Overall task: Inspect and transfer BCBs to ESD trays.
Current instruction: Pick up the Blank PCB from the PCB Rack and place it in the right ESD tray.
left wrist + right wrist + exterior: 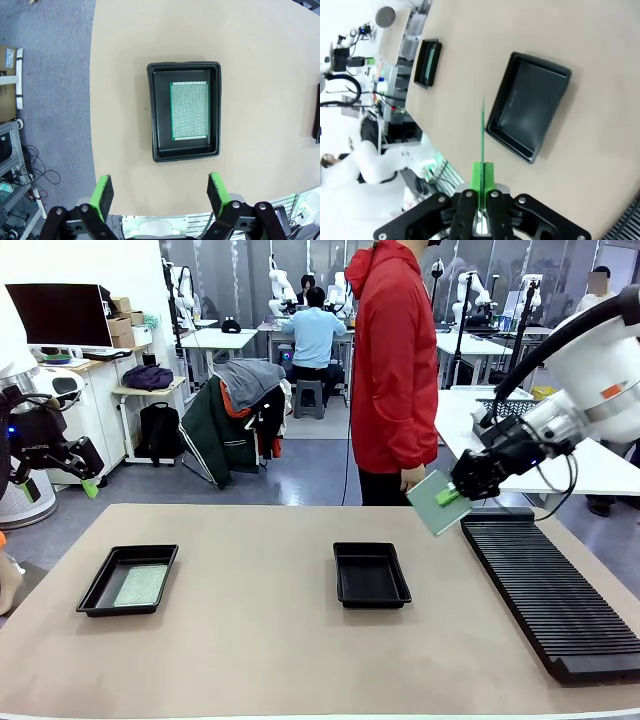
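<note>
On the bench (250, 660), the glossy black left tray (98, 590) is holding a pale green, finely dotted board (141, 585). The right gripper (452, 496) is clenching a second board (433, 502) aloft, by the middle of one edge it seems. The left gripper (160, 187) is hanging released.

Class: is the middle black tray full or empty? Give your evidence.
Empty: the middle tray shows only a bare black floor.

Straight down onto the tan tabletop (260, 75): a black ESD tray (150, 115) with one green BCB (189, 111) lying flat inside, closer to one long wall. The left gripper (161, 192) has its green-padded fingers (104, 195) spread wide with nothing between them, apart from the tray.
</note>
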{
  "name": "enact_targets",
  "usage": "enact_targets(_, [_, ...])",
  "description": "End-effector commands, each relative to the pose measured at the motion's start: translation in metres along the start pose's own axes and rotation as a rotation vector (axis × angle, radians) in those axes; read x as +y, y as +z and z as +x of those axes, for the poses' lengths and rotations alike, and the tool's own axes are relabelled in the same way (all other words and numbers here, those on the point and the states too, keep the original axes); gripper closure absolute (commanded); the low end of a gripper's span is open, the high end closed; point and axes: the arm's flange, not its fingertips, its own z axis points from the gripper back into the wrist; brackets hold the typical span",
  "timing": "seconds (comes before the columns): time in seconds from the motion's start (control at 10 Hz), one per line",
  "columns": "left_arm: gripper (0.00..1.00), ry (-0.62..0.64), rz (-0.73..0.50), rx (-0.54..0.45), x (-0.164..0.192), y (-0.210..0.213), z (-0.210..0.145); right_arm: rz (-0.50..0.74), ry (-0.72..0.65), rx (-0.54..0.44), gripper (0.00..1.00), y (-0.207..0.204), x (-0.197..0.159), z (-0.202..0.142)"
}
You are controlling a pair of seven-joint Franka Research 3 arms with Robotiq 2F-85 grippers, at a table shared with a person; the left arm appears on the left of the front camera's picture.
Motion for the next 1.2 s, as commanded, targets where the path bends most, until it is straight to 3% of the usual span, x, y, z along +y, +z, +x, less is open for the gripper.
enact_targets(0.0, [0.00, 0.001, 0.000, -0.006, 0.001, -0.002, 0.000, 0.053, -0.066, -0.097, 0.97, -0.036, 0.004, -0.002])
enact_targets(0.3, [0.00, 0.001, 0.000, -0.006, 0.001, -0.002, 0.000, 0.075, -0.111, -0.154, 0.97, -0.079, -0.005, -0.006])
enact_targets(1.1, [0.00, 0.001, 0.000, -0.006, 0.001, -0.002, 0.000, 0.159, -0.128, -0.134, 0.97, -0.160, -0.072, -0.004])
